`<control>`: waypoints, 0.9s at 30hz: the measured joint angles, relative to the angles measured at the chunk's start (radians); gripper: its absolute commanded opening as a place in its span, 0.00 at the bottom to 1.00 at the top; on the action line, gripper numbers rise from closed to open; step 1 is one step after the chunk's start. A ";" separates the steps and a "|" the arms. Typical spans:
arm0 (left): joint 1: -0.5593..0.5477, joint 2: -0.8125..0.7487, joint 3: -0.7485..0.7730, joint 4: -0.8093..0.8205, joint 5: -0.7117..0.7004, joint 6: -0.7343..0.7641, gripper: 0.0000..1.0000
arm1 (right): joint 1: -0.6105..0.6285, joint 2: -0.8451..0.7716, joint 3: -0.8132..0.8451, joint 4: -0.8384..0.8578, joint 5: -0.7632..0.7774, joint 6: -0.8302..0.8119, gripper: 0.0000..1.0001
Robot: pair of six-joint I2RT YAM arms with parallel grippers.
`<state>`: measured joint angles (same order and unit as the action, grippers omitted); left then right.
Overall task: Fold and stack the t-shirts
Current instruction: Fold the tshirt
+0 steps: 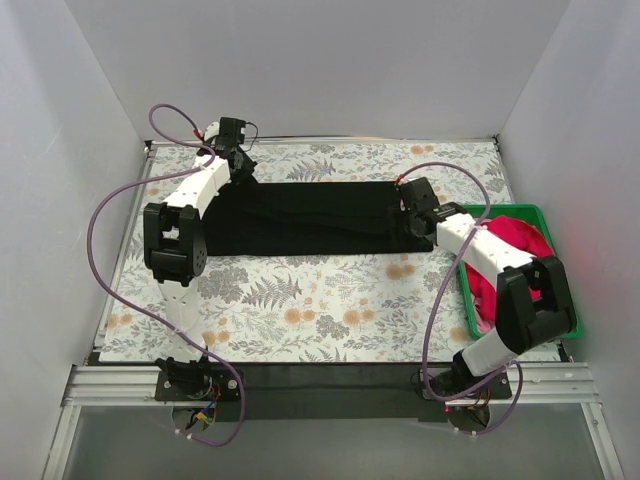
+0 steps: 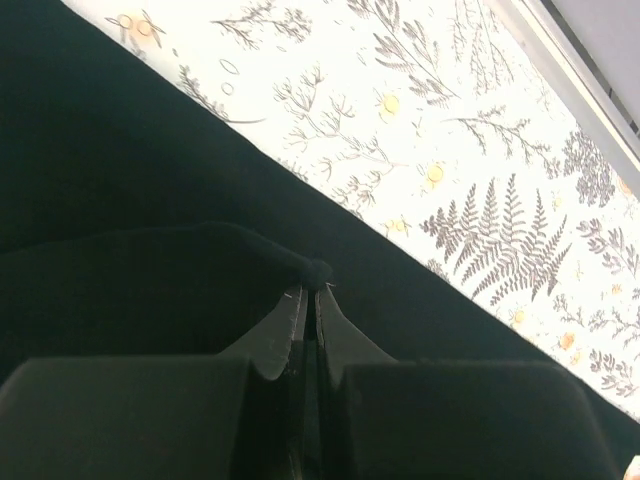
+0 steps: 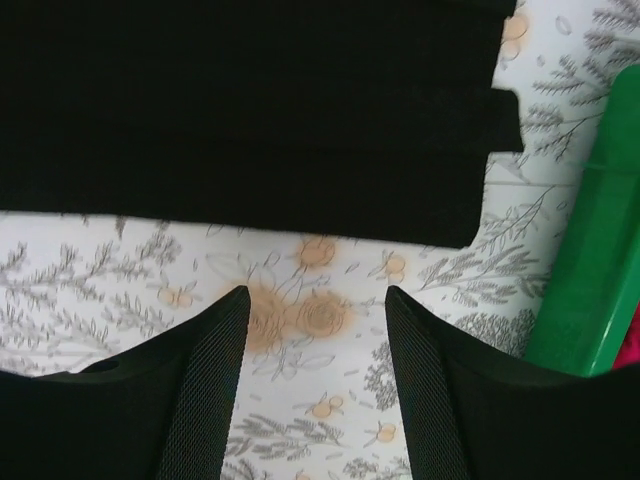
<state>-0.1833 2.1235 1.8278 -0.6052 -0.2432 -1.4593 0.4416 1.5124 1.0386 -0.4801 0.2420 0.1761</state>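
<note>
Left gripper [image 2: 308, 292] is pinched tight, and I've got a ridge of the black t-shirt [image 2: 120, 200] nipped at its tips. The floral table cover [image 2: 480, 200] shows just past the hem. Right gripper [image 3: 316, 295] stands apart with nothing between its fingers, low over the floral cover, that shirt's edge just ahead of the tips. To their right is the green crate [image 3: 590, 250], with the pinkish-red t-shirt [image 1: 512, 240] inside.

— Your black t-shirt [image 1: 310, 215] lies flat in a long band.
— You have the left gripper [image 1: 240, 166] at its far left corner and the right gripper [image 1: 406, 212] at its right end. The green crate [image 1: 510, 208] holding the red t-shirt [image 1: 520, 240] stands just right of it.
</note>
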 measured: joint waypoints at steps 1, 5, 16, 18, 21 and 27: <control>0.004 0.000 0.000 0.000 0.000 -0.003 0.00 | -0.020 0.018 0.014 0.009 -0.006 0.000 0.52; 0.018 0.000 0.000 0.001 0.001 -0.011 0.00 | -0.072 0.104 0.079 0.037 -0.033 -0.001 0.43; 0.033 0.000 0.000 0.008 0.020 -0.023 0.00 | -0.101 0.206 0.136 0.064 -0.131 0.005 0.31; 0.034 0.000 0.000 0.008 0.024 -0.024 0.00 | -0.102 0.208 0.136 0.064 -0.143 0.006 0.31; 0.034 0.000 0.000 0.008 0.027 -0.027 0.00 | -0.106 0.220 0.136 0.065 -0.161 0.009 0.31; 0.035 0.000 0.000 0.008 0.031 -0.031 0.00 | -0.117 0.308 0.171 0.064 -0.179 0.011 0.31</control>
<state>-0.1478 2.1235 1.8278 -0.5968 -0.2123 -1.4906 0.3241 1.8206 1.2091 -0.4164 0.0635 0.1875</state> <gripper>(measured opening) 0.033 0.307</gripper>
